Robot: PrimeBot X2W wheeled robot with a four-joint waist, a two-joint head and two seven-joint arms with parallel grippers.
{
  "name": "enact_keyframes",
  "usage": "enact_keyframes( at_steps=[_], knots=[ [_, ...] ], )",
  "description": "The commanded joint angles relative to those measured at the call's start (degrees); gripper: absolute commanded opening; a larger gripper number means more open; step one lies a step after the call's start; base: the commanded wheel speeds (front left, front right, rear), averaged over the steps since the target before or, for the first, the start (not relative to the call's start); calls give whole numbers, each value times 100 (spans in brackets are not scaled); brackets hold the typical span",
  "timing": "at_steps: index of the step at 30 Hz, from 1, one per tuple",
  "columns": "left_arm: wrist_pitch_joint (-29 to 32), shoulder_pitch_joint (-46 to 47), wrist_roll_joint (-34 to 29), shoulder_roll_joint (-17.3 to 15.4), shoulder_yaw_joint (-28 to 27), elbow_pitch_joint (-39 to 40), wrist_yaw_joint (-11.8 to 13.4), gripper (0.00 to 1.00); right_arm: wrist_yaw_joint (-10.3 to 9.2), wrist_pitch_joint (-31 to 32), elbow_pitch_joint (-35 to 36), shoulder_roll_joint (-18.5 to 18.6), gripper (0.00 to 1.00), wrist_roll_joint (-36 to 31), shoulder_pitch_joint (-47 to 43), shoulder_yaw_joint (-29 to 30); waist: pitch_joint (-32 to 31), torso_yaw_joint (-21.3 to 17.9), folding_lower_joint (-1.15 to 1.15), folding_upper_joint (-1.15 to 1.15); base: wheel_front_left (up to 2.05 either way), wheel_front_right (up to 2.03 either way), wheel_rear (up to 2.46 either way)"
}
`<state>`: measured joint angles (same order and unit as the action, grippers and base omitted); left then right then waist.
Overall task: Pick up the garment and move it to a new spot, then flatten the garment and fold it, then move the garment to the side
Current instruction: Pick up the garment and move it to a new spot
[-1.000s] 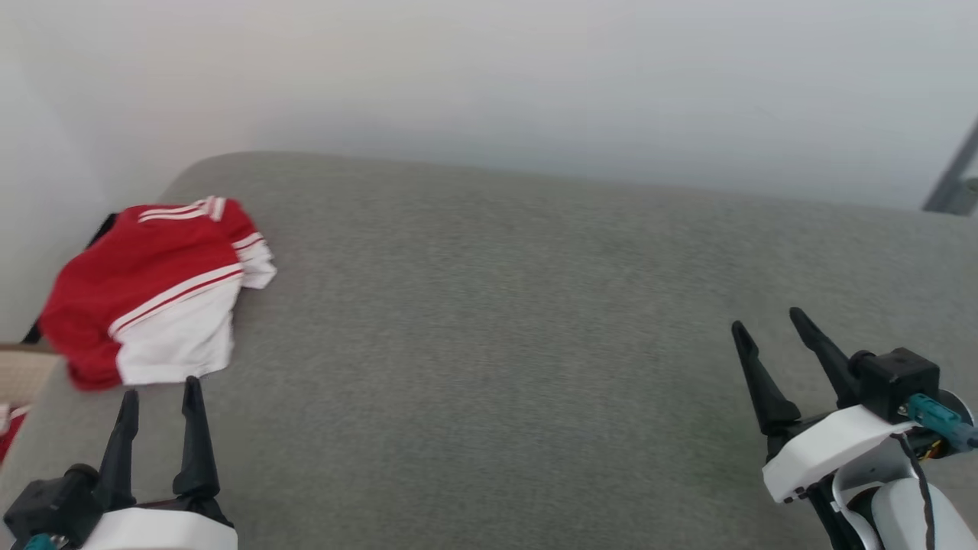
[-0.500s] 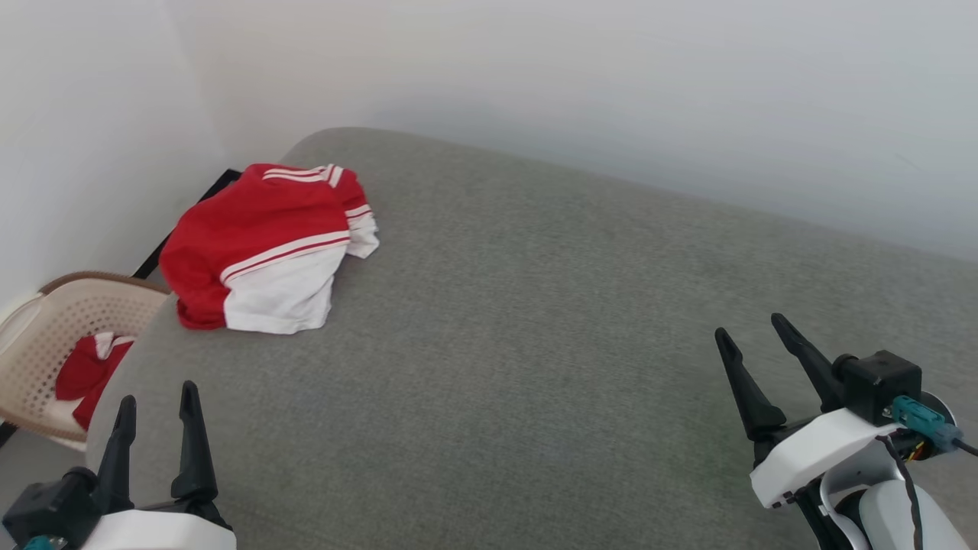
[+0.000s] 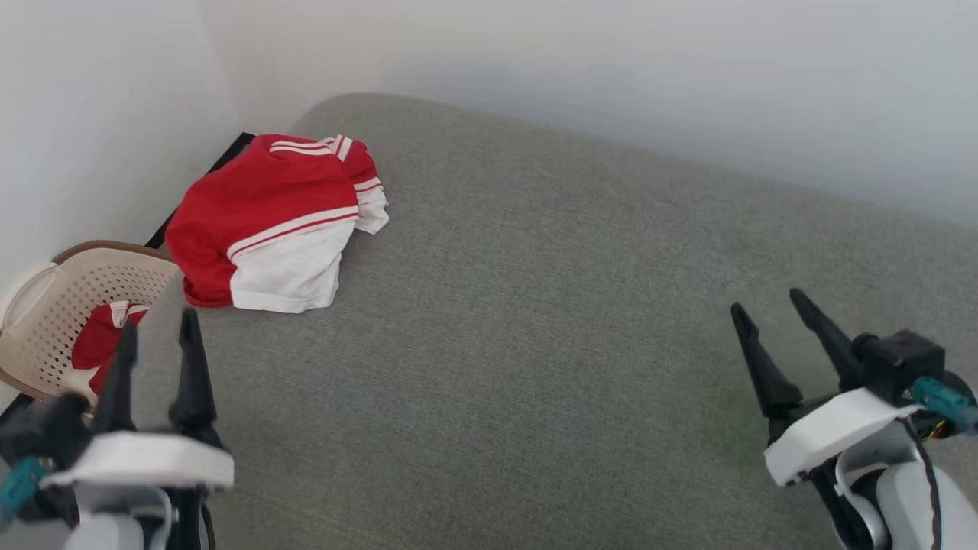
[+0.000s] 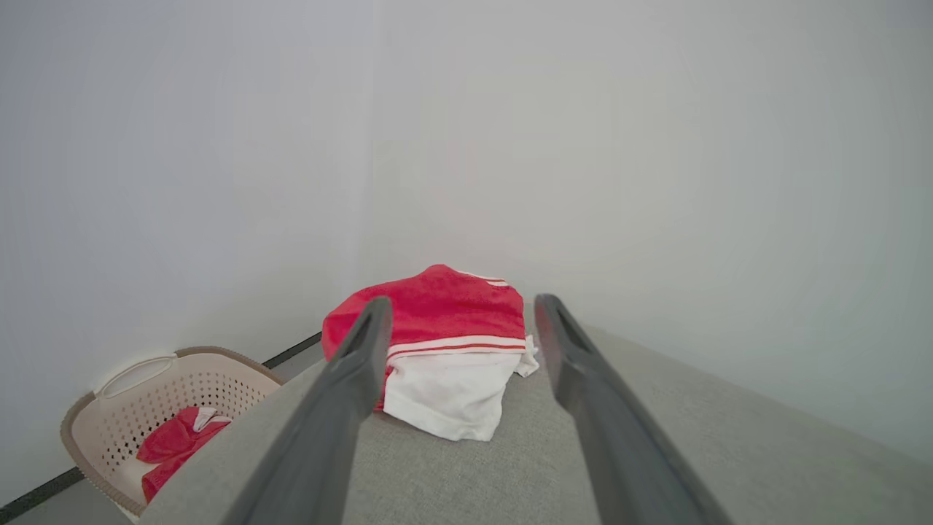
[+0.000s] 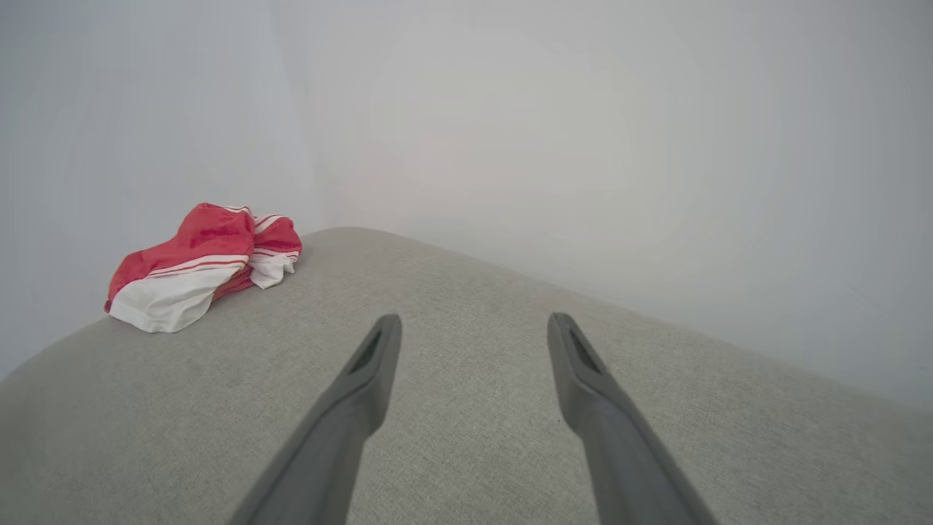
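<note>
Red-and-white garment (image 3: 267,221) bunched at far-left corner of grey cushion (image 3: 535,344), not yet picked up.
My head swung left, basket (image 3: 53,305) now fuller in view; left gripper (image 3: 158,321) has risen toward the garment, right gripper (image 3: 767,302) idle, both jaws spread, empty.

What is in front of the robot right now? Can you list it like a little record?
Surface: grey cushion
Clothing: garment, red and white, bunched near the cushion's far left corner
Left arm: left gripper open, empty, pointing toward the garment, not touching
Right arm: right gripper open, empty, well apart from the garment
Beside: beige basket left of the cushion, red cloth inside
</note>
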<state>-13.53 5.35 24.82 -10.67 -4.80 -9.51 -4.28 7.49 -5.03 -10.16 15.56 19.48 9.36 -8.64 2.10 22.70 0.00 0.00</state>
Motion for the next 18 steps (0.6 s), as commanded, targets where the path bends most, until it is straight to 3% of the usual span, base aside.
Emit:
enact_keyframes(
  at_steps=[1, 18],
  knots=[
    [19, 176, 67, -42, -11, -64, -39, 100, 0, 23, 50, 19, 100, -16, 75, 20, 78, -60, 0, 0, 0, 0, 0],
    [265, 3126, 583, -1053, 266, -2772, -312, 100, 0, 492, 1018, 312, 100, -243, 564, 397, 1476, -877, 0, 0, 0, 0, 0]
  ],
)
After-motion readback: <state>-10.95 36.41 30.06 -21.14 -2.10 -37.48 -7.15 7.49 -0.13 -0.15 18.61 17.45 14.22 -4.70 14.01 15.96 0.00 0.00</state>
